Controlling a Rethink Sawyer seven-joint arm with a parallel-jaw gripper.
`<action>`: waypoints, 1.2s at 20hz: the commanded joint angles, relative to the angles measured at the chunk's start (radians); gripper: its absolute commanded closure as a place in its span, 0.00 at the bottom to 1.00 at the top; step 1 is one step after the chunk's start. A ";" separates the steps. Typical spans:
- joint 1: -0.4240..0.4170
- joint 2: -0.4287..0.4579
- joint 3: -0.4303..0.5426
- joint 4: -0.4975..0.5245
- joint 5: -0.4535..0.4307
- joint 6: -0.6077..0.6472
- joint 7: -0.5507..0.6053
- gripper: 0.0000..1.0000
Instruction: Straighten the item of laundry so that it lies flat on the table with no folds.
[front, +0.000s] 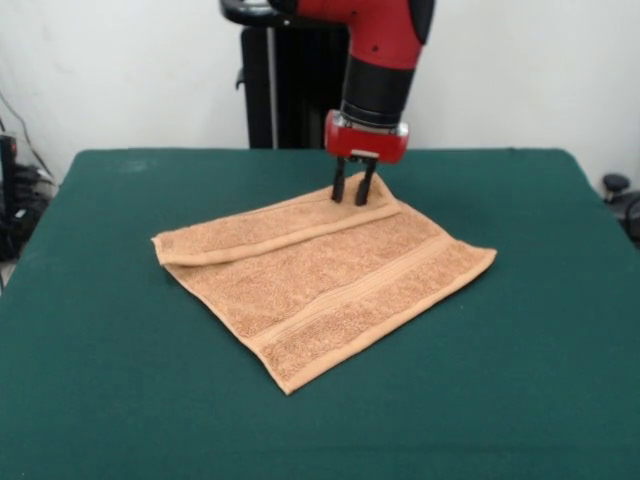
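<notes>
Front view. My red and black arm (385, 50) descends from above and ends in my jaws (353, 198), two short black fingers (339, 187) hanging from a red wrist block (366, 137). The fingers point straight down and stand parted, with a narrow gap of towel visible between them; I am released, not grasping anything. Both tips come down at the far edge of the orange-tan terry-cloth hand towel (330, 285), near its far corner, and appear to touch or nearly touch the cloth there; I cannot tell which.

The towel lies on the dark green felt-like tabletop (120, 400), roughly at its centre, turned so that its corners point toward the tabletop's sides, like a diamond. Nearly all of the towel lies on the near side of my jaws, spreading toward the camera and to both sides. One corner points right, one points toward the near edge of the tabletop, and one points left.

Along the far-left edge a strip of the towel is folded over onto the towel's own surface, forming a doubled band that runs from the left corner up to the point beneath my jaws. A woven band stripe (365, 290) crosses the towel parallel to its near-right edge. The rest of the cloth lies flat on the tabletop.
</notes>
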 joint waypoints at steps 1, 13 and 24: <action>0.018 0.065 0.066 -0.057 0.043 0.027 0.121 1.00; 0.008 0.071 0.077 -0.062 0.035 -0.009 0.124 1.00; 0.013 0.075 0.066 -0.059 0.040 -0.020 0.132 0.00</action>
